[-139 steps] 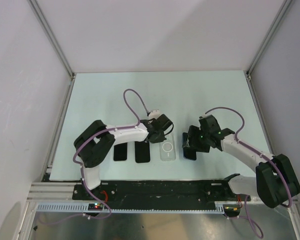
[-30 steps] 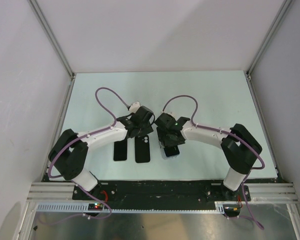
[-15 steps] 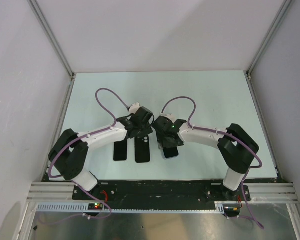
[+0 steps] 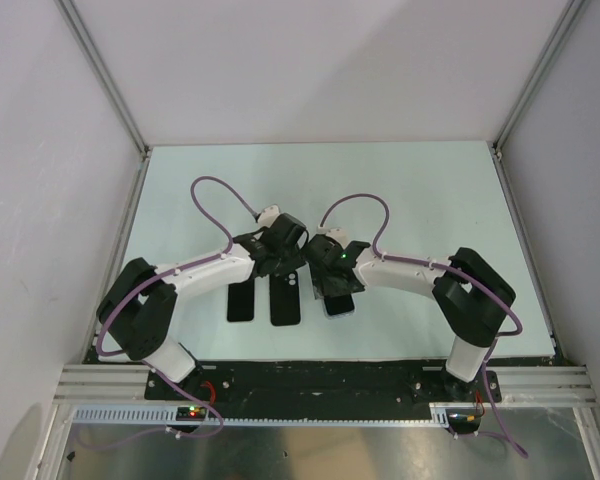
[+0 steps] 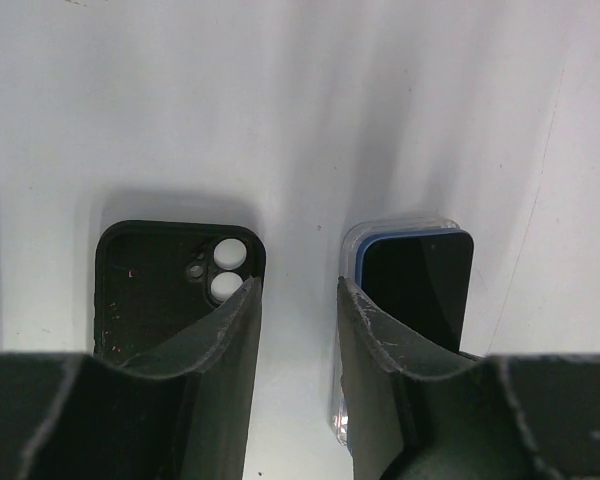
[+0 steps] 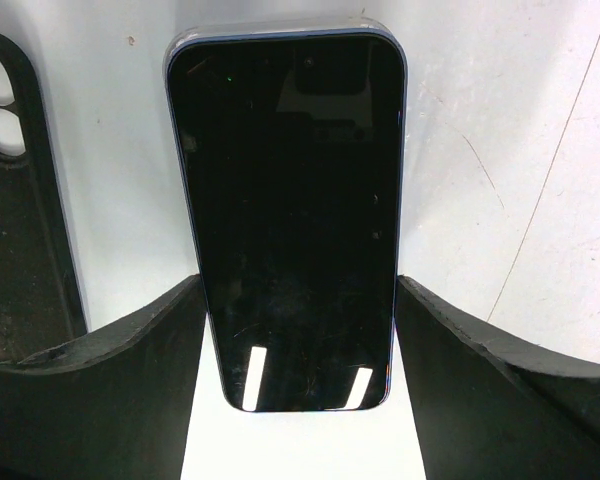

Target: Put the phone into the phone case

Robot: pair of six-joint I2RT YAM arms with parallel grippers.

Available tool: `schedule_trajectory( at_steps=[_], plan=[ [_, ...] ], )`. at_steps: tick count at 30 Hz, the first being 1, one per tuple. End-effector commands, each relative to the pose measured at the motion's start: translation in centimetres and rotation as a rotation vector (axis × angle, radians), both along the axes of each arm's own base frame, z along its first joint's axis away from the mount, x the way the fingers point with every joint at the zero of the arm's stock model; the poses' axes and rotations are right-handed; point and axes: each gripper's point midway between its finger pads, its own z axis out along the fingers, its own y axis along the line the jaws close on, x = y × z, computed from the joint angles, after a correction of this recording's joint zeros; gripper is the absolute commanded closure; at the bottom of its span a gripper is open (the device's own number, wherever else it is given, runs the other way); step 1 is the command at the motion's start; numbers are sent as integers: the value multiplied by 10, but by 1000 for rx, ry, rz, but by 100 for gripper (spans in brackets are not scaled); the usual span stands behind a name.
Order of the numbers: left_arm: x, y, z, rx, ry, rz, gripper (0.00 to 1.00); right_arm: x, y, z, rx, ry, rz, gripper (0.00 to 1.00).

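The phone (image 6: 290, 200), black screen with a blue edge, lies on the clear phone case (image 5: 345, 420); the case's rim shows around its far end. My right gripper (image 6: 300, 285) straddles the phone's middle with both fingers (image 6: 130, 380) against its long sides. In the top view the right gripper (image 4: 335, 288) covers the phone's far half and the near end (image 4: 340, 306) shows. My left gripper (image 5: 298, 290) is open and empty, its jaws over the gap between the clear case and a black case (image 5: 170, 290). Its right finger (image 5: 380, 380) overlaps the clear case's left edge.
The black case (image 4: 285, 300) with round camera holes lies just left of the clear case. Another dark phone-shaped item (image 4: 240, 300) lies further left. Both arms reach in over the near middle of the pale table (image 4: 430, 200). Walls enclose the table.
My right gripper carried the phone from the right onto the clear case; over the last second it shifted slightly left. The left gripper drew back left earlier and now holds still.
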Motion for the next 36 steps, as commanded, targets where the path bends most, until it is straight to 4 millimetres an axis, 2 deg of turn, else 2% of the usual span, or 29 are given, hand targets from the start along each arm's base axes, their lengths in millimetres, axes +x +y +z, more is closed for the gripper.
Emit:
schedule_trajectory(
  at_steps=[1,7,14,18,27,33,35,36],
  plan=[
    [6,-1,12,-19,-39,-9,59,18,17,14,43,-76,-21,32],
    [6,-1,12,-19,-39,-11,59,17,19,12,47,-70,-17,24],
    [6,-1,10,-15,-34,-15,59,16,21,14,51,-78,-6,7],
    [5,-3,10,-16,-30,-21,59,18,22,18,65,-88,-3,4],
    [3,-1,13,-6,-38,-65,58,19,10,63,204,-143,-21,6],
    [31,-24,28,-11,-64,-173,59,1,-24,75,262,-157,-119,13],
    [42,-35,26,-25,-50,-199,59,-10,-38,74,273,-153,-155,19],
    [49,-42,23,-32,-37,-215,60,-15,-44,75,287,-152,-169,26]
  ],
)
